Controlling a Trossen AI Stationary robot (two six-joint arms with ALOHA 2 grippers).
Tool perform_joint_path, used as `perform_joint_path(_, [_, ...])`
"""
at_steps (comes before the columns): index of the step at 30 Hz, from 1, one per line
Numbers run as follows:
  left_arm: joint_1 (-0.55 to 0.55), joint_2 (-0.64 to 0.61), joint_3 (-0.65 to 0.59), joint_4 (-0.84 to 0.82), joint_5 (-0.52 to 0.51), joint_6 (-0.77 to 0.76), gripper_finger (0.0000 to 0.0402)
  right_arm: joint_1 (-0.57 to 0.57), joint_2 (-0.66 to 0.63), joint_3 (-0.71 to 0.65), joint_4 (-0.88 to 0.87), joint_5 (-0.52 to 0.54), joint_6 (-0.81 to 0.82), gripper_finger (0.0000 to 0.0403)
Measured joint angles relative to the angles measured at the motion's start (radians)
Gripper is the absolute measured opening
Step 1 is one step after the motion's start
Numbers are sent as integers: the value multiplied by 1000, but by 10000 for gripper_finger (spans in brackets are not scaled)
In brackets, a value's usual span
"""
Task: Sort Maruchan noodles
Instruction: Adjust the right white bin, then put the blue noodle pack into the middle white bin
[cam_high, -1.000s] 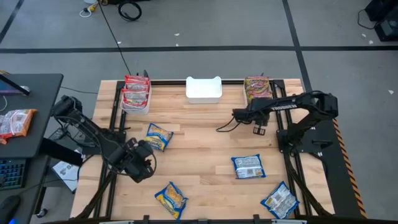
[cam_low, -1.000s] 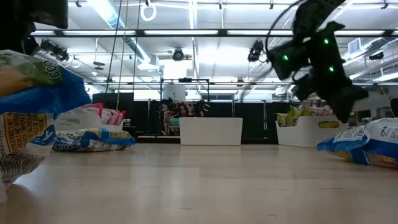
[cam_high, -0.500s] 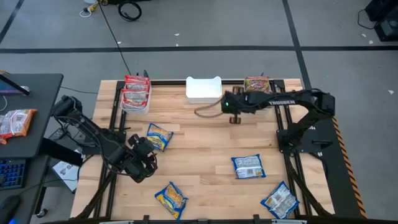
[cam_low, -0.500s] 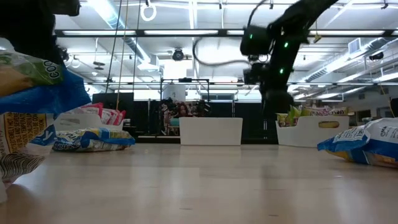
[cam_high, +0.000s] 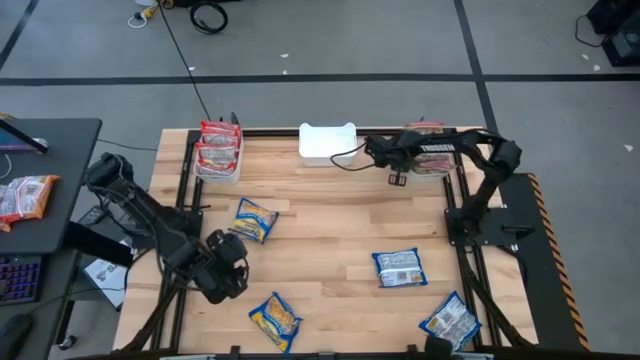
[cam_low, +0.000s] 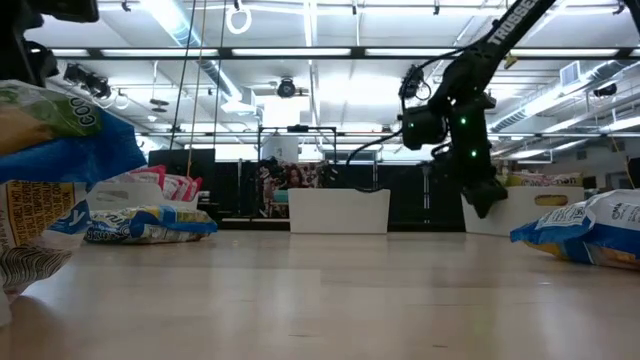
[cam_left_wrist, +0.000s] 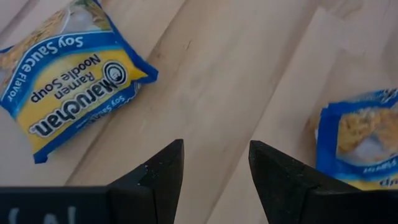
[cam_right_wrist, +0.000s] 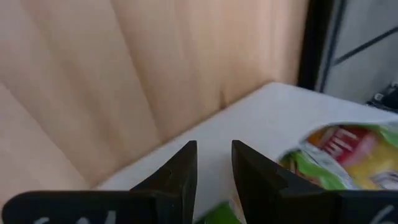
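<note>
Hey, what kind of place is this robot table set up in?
Probably a robotics lab or workshop: a wooden table on taped grey floor, exposed ceiling strip lights, and a desk alongside.

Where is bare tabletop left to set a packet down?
The widest free patch is mid-table, between the middle white bin and the blue packet right of centre. The near edge is crowded: two blue packets lie there.

My table (cam_high: 330, 215) is pale wooden planking, smooth with a soft satin sheen; the blue-yellow noodle packets (cam_left_wrist: 68, 78) are crinkly glossy plastic film, catching the light; the white bins (cam_high: 327, 145) look like smooth matt plastic; my left gripper's fingers (cam_left_wrist: 163, 171) are dark matt plastic with a faintly grainy face; my arms (cam_high: 460, 150) are dark and dull-finished.
</note>
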Motion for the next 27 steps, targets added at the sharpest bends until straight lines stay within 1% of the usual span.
perform_joint_path(3, [-8, 0, -1, -24, 0, -10, 188, -1, -38, 0, -32, 9, 8, 105])
perform_joint_path(5, [-7, 0, -8, -59, 0, -30, 188, 18, -76, -1, -38, -30, 28, 105])
perform_joint_path(7, [-1, 0, -26, -103, 3, -70, 188, 53, -124, -1, -34, -91, 64, 105])
perform_joint_path(9, [17, 0, -61, -156, 31, -111, 188, 99, -168, -1, -18, -165, 119, 105])
perform_joint_path(11, [45, 1, -108, -188, 83, -132, 188, 155, -209, -1, -2, -222, 163, 105])
perform_joint_path(13, [73, 1, -160, -204, 118, -138, 188, 225, -244, -1, 19, -245, 192, 105])
perform_joint_path(15, [103, 1, -210, -196, 126, -141, 188, 301, -268, -1, 34, -253, 216, 105])
perform_joint_path(18, [154, 1, -276, -120, 99, -149, 188, 415, -294, -1, 57, -253, 255, 105])
perform_joint_path(21, [204, 1, -329, 5, 74, -123, 188, 521, -298, -1, 66, -254, 298, 105])
perform_joint_path(24, [260, 2, -383, 124, 59, -107, 188, 609, -290, -1, 68, -258, 334, 105])
perform_joint_path(27, [325, 13, -414, 200, 35, -108, 188, 676, -288, -1, 77, -276, 356, 105])
